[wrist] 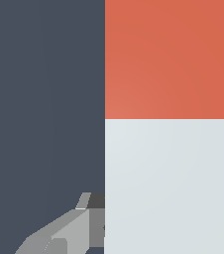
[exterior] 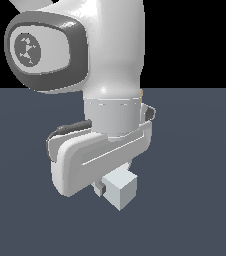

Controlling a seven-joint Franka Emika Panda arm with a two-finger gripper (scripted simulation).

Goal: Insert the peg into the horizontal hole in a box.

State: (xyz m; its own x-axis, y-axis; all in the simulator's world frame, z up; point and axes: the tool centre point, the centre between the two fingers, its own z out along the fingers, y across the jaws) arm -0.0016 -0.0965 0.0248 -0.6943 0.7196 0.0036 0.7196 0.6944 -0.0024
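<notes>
The peg fills much of the wrist view, with its orange-red part (wrist: 168, 59) beyond its white part (wrist: 168, 183). A grey finger (wrist: 67, 230) presses against the white part's side, and a sliver of the other finger shows at the opposite edge. In the exterior view my gripper (exterior: 112, 187) hangs under the white hand, shut on the peg, whose white square end (exterior: 120, 194) sticks out towards the camera. The arm takes up most of that view. The box is almost all hidden behind the arm, and the hole is out of view.
A flat dark blue-grey floor (exterior: 195, 200) spreads around and below the arm. The large white arm link (exterior: 105, 60) blocks whatever lies behind it in the exterior view.
</notes>
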